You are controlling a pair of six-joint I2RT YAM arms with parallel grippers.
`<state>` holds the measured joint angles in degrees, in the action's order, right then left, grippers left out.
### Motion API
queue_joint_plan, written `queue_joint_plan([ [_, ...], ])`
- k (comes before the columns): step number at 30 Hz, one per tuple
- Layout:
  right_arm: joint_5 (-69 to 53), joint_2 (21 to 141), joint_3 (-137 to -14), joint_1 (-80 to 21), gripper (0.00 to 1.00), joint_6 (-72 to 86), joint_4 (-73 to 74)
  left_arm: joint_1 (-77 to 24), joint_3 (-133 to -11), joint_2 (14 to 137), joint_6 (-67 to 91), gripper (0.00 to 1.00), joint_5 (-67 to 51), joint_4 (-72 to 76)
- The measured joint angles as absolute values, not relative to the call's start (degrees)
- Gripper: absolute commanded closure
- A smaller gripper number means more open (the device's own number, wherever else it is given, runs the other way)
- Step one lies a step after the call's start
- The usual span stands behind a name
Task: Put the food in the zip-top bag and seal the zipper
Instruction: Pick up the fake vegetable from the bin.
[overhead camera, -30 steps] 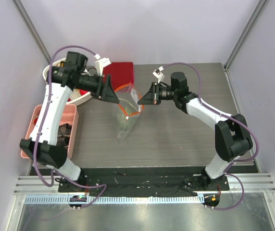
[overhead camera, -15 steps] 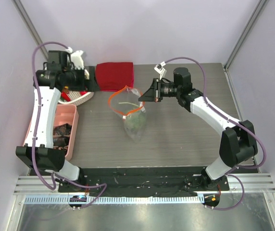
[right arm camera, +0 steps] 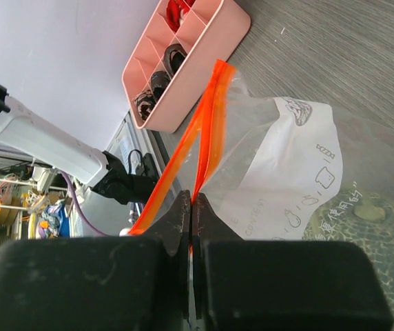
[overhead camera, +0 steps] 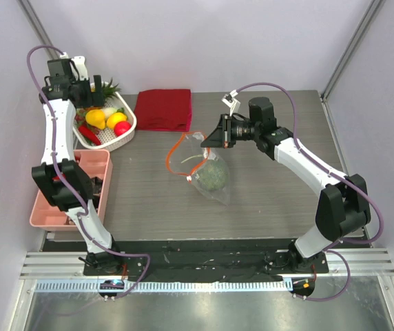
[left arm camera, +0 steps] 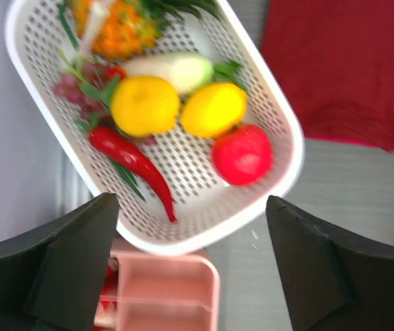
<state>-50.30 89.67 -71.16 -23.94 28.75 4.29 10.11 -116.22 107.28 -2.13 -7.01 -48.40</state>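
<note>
The clear zip-top bag lies mid-table with the green netted melon inside and a pale green onion stalk near its mouth. Its orange-red zipper hangs open in a loop. My right gripper is shut on the zipper strip, with the bag and melon below it. My left gripper is open and empty above the white basket, which holds the red apple, a yellow-orange citrus and a lemon.
A folded dark red cloth lies at the back beside the basket. A pink compartment tray stands at the left edge. A red chili and other toy produce are in the basket.
My left arm has swung away from the bag mouth to above the basket at the far left. The bag with the melon has sagged down and to the right. My right gripper still holds the zipper.
</note>
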Motion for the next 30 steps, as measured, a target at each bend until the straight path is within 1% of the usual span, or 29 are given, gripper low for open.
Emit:
queue_joint_plan([
  [6,-50.35,90.08,-71.35,-23.94,0.99,28.71,4.93,11.33,-116.20,114.50,-8.14,0.18,-6.48,-37.98],
  [10,-50.46,90.70,-71.70,-23.94,0.99,28.82,5.04,11.49,-116.18,119.20,-12.49,0.24,-6.07,-29.04],
  [15,-50.57,90.80,-71.79,-23.94,0.99,29.04,5.19,12.91,-116.90,125.38,-16.86,0.27,-5.54,-20.14],
  [18,-50.76,90.91,-71.96,-23.94,0.99,29.19,5.28,14.04,-119.74,129.95,-18.22,0.32,-5.39,-17.34],
  [22,-50.94,91.70,-72.75,-23.92,0.99,29.52,5.28,15.64,-119.87,132.14,-19.75,0.32,-7.44,-16.32],
  [23,-50.96,91.90,-72.75,-23.88,0.99,29.65,5.28,16.12,-119.44,131.92,-19.77,0.30,-8.93,-16.38],
  [24,-51.03,91.98,-72.77,-23.88,0.99,29.71,5.28,16.53,-119.09,131.59,-19.73,0.27,-10.46,-16.53],
  [27,-51.20,92.29,-72.79,-23.83,0.99,29.93,5.26,17.50,-116.81,129.45,-19.77,0.19,-13.80,-17.19],
  [30,-51.40,92.68,-72.86,-23.81,0.99,30.13,5.26,17.98,-115.46,127.46,-19.75,0.19,-14.59,-17.02],
])
